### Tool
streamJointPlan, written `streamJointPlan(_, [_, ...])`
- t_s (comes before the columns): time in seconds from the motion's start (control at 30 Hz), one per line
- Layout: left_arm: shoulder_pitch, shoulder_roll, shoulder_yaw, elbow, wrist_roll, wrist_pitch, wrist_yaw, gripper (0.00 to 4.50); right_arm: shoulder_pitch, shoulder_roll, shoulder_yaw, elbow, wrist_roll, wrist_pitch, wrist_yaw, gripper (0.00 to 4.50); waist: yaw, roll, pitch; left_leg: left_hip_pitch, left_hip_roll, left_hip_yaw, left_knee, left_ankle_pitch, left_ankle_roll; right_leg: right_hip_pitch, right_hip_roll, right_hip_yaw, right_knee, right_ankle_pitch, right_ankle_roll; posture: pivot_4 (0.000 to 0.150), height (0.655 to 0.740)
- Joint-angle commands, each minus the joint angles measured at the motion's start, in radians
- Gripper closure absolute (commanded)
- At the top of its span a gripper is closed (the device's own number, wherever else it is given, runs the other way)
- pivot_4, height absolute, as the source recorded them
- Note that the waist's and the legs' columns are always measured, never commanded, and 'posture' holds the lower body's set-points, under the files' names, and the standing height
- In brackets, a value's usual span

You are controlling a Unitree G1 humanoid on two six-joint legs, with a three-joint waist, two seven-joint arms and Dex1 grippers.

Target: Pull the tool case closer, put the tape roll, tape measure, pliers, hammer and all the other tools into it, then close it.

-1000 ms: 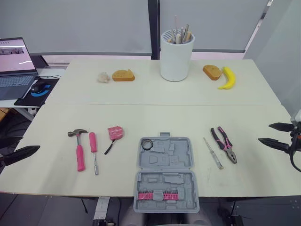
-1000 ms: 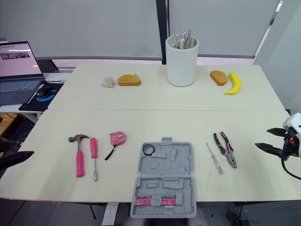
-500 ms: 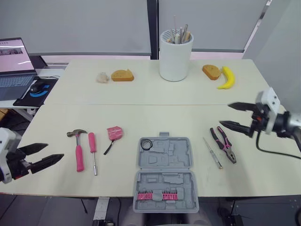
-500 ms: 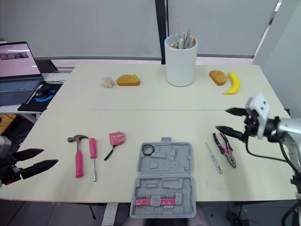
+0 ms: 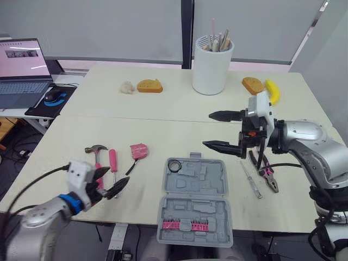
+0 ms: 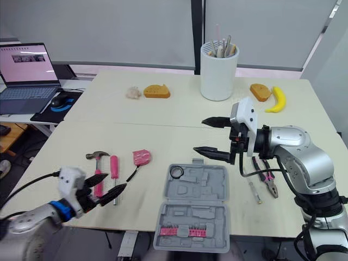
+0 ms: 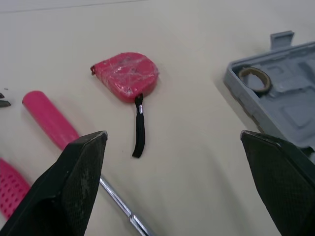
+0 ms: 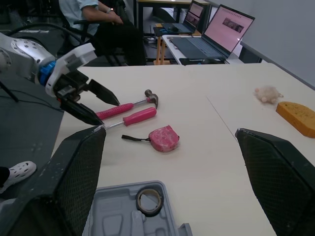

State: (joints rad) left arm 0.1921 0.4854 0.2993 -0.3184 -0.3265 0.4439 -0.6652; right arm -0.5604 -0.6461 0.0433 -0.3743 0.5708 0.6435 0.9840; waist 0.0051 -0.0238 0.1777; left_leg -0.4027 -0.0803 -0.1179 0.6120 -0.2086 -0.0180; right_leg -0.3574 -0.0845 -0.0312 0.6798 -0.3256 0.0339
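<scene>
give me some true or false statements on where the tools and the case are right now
1. The grey plastic tool case lies open. True.
2. The small ring-shaped tape roll lies on the pale table outside the case. False: it sits in a recess of the case's far half.
3. The pink tape measure lies on the table to the left of the case. True.
4. The pink-handled pliers are packed inside the case. False: they lie on the table to the right of the case.
5. The yellow banana lies on the far side of the table beside a brown bread piece. True.
</scene>
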Motion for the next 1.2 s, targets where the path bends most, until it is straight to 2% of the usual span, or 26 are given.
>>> streamJointPlan(0.03, [-0.031, -0.077, -0.095, 0.001, 0.124, -0.071, 0.163, 0.0, -0.017, 0.01, -0.011, -0.035, 0.004, -0.004, -0.036, 0.03, 0.0, 0.0, 0.0, 0.0, 0.0, 0.0, 0.0, 0.0, 0.0, 0.0, 0.0, 0.0, 0.0, 0.0, 0.0, 0.15, 0.74])
streamJointPlan(0.17, [-0.068, -0.166, -0.154, 0.047, 0.204, -0.088, 0.3, 0.0, -0.003, 0.007, -0.013, -0.056, 0.008, 0.011, -0.063, 0.03, -0.006, 0.0, 0.0, 0.0, 0.001, 0.0, 0.0, 0.0, 0.0, 0.0, 0.002, 0.0, 0.0, 0.0, 0.0, 0.15, 0.74])
streamJointPlan(0.4, [-0.124, -0.222, -0.183, 0.17, 0.256, -0.124, 0.401, 0.0, -0.002, -0.001, -0.03, -0.063, 0.017, 0.034, -0.096, 0.03, -0.006, 0.0, 0.0, 0.001, 0.002, 0.0, 0.0, 0.0, 0.0, 0.0, 0.004, 0.0, 0.001, 0.0, 0.0, 0.15, 0.74])
streamJointPlan(0.73, [-0.185, -0.266, -0.204, 0.26, 0.25, -0.09, 0.434, 0.0, -0.015, -0.008, -0.036, -0.062, 0.02, 0.046, -0.112, 0.03, -0.007, 0.0, 0.0, 0.001, 0.002, 0.0, 0.001, 0.0, 0.0, 0.001, 0.004, -0.002, 0.001, 0.0, 0.001, 0.15, 0.74])
streamJointPlan(1.07, [-0.225, -0.266, -0.19, 0.322, 0.249, -0.047, 0.47, 0.0, -0.019, -0.029, -0.049, -0.039, 0.008, 0.04, -0.112, 0.03, -0.006, 0.0, 0.0, 0.001, 0.002, 0.0, 0.001, 0.0, 0.0, 0.002, 0.004, -0.003, 0.001, 0.001, 0.001, 0.15, 0.74])
streamJointPlan(1.2, [-0.234, -0.265, -0.178, 0.333, 0.246, -0.034, 0.486, 0.89, -0.024, -0.03, -0.047, -0.034, 0.003, 0.034, -0.111, 0.0, -0.007, 0.0, 0.0, 0.002, 0.003, 0.0, 0.001, 0.0, 0.0, 0.002, 0.005, -0.003, 0.001, 0.001, 0.001, 0.15, 0.74])
